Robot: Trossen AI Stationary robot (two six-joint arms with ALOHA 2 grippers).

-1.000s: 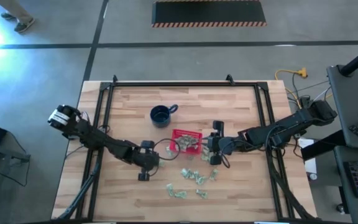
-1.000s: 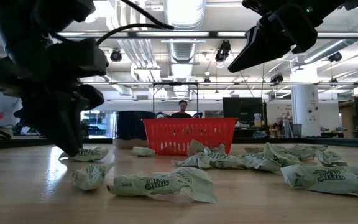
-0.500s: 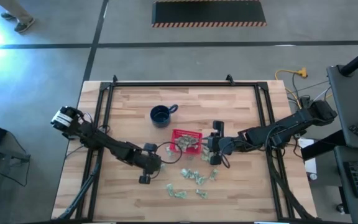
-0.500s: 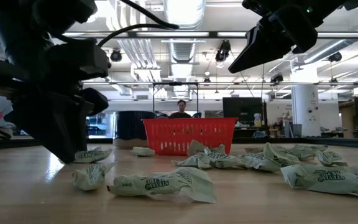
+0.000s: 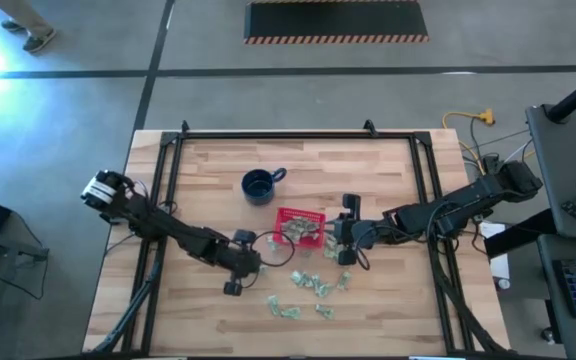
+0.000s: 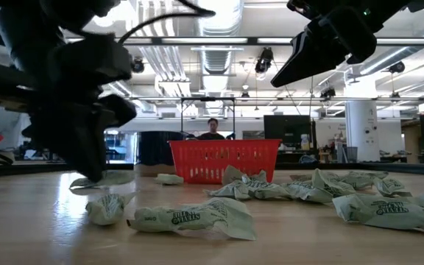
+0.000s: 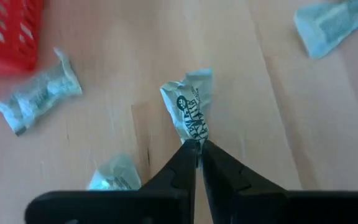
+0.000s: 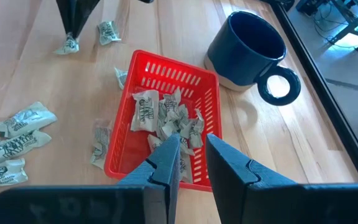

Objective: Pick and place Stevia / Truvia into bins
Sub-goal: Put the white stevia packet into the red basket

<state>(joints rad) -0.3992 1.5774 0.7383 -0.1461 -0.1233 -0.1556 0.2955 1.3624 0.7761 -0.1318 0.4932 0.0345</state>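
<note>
Pale sachet [image 7: 190, 115]: your left end effector [image 7: 197, 146] is pinched tight on its end, low on the tabletop [image 5: 388, 180], just beside the red basket [image 5: 299, 228].
Loose sachets [image 5: 313, 285]: scattered near it.
Right end effector [image 8: 191, 144]: fingers slightly parted, gripping nothing, poised over the basket's sachet pile.
Blue mug [image 5: 259, 185]: beyond the basket.
</note>
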